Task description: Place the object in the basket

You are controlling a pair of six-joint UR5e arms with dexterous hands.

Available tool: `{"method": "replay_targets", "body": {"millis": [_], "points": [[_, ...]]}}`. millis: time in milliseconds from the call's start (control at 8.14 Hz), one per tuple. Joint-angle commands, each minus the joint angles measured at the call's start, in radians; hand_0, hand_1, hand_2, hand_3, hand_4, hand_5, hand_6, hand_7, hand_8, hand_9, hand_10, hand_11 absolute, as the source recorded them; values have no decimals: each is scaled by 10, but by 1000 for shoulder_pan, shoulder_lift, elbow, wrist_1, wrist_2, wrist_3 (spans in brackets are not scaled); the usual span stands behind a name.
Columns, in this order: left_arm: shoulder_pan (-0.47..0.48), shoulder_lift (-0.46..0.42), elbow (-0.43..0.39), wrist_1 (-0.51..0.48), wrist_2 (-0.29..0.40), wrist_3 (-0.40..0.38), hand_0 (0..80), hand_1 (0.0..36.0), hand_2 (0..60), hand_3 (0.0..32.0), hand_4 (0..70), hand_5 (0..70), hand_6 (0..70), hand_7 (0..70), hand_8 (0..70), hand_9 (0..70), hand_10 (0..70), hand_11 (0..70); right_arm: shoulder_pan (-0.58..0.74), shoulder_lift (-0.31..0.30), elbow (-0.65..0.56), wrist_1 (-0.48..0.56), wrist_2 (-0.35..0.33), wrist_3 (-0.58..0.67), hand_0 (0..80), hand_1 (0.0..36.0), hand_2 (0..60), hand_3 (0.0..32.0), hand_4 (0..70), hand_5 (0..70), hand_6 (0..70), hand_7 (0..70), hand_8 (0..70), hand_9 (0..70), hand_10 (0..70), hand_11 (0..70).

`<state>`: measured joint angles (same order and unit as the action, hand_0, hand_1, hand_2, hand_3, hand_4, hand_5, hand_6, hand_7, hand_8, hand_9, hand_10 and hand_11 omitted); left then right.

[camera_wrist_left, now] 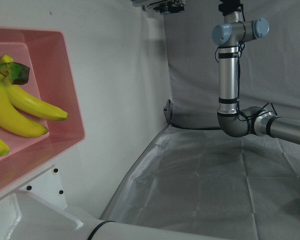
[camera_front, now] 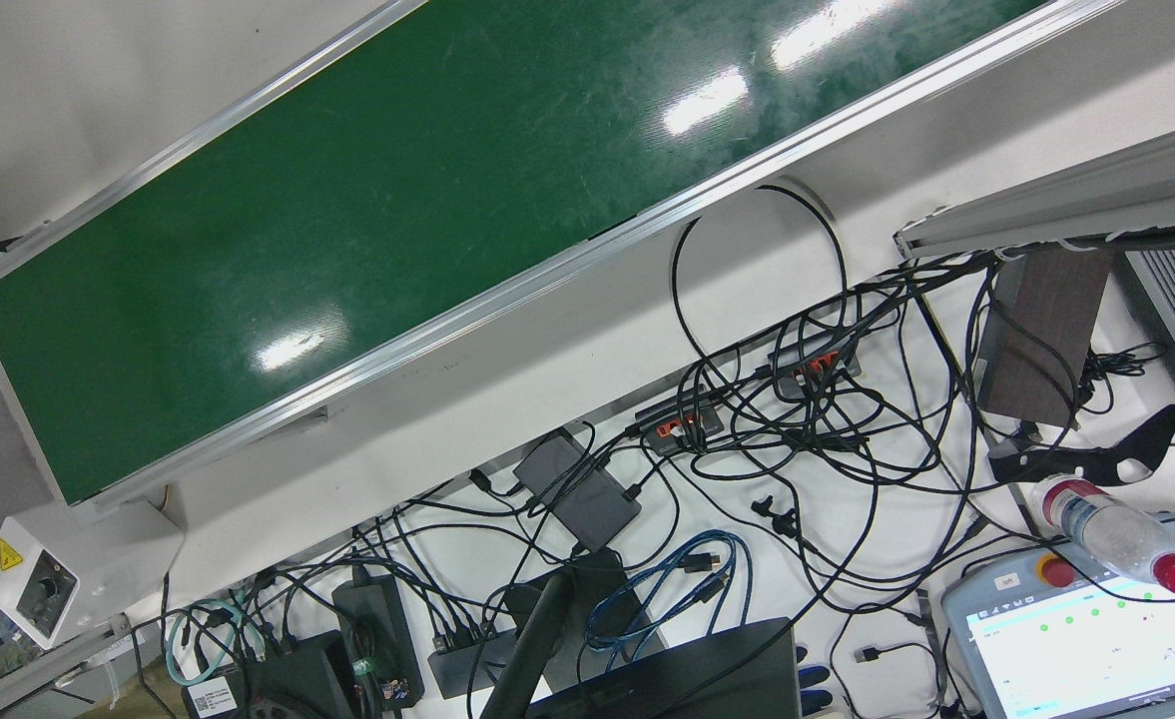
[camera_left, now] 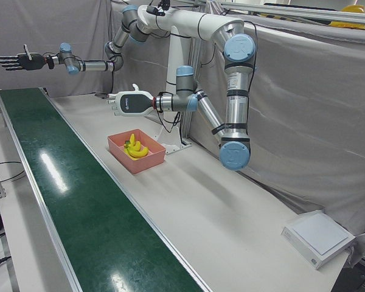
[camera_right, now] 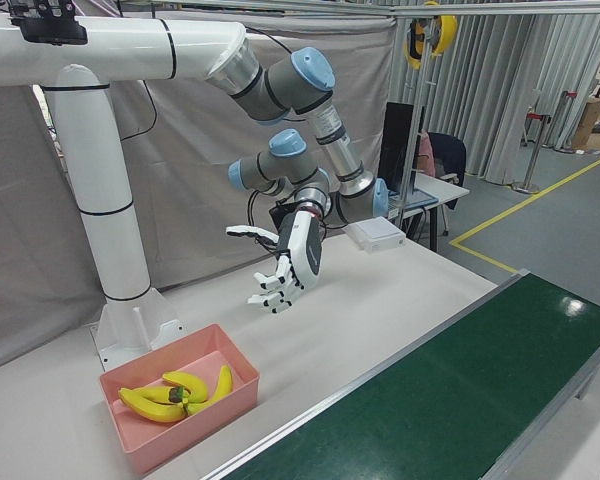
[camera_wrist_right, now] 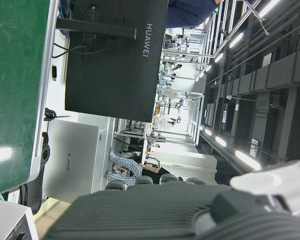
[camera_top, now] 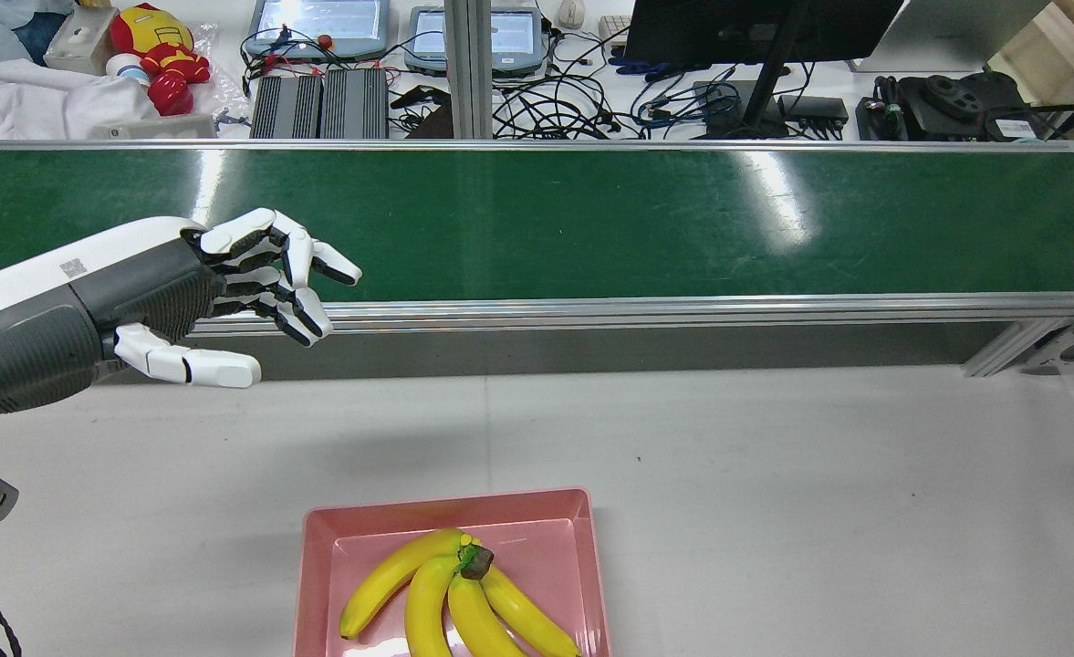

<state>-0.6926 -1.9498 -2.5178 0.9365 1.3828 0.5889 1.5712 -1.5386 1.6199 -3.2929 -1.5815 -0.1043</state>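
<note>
A pink basket [camera_top: 318, 547] sits on the white table near the robot, and a bunch of yellow bananas [camera_top: 450, 593] lies inside it. The left hand view also shows the basket [camera_wrist_left: 65, 100] and the bananas [camera_wrist_left: 20, 110]. My left hand [camera_top: 226, 283] hovers open above the table, to the left of the basket and close to the green conveyor belt [camera_top: 537, 219], holding nothing. The same left hand [camera_right: 285, 262] shows its back in the right-front view. My right hand [camera_left: 15, 61] is stretched high over the far end of the belt, fingers spread and empty.
Behind the belt a desk carries a monitor [camera_top: 755, 27], tablets, tangled cables [camera_front: 797, 429] and a plush toy [camera_top: 158, 55]. A white flat box [camera_left: 319, 237] rests at the table's far corner. Grey curtains back the arms' white pedestal [camera_right: 100, 200].
</note>
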Motion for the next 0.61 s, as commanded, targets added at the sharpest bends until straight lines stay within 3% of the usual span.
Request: {"method": "replay_targets", "body": {"millis": [0,123,246,369,492], "points": [[-41,25,-1,-19,-7,-37,270,11,138,0,38,633,109,269,276,337,224,324,0,0,0,1,0,0,0,0,0,0,0,0,0,0,0,0,0,0],[-47,26,-7,-19,-7,-37,273,12,112,28,3,556,69,201,226,253,170,246,0,0,0,-1,0,0,0,0,0,0,0,0,0,0,0,0,0,0],[-48,37,-27,-19,-10,-37,270,14,96,100,0,464,47,166,202,216,139,202,0,1,-2,1,0,2,0,0,0,0,0,0,0,0,0,0,0,0],[-54,45,-38,-22,-14,-37,275,17,97,108,0,393,27,112,183,170,88,128,1,0,0,-1,0,0,0,0,0,0,0,0,0,0,0,0,0,0],[-56,45,-36,-22,-14,-38,255,14,107,76,20,318,20,79,176,146,35,50,0,1,0,-1,0,2,0,0,0,0,0,0,0,0,0,0,0,0]]}}
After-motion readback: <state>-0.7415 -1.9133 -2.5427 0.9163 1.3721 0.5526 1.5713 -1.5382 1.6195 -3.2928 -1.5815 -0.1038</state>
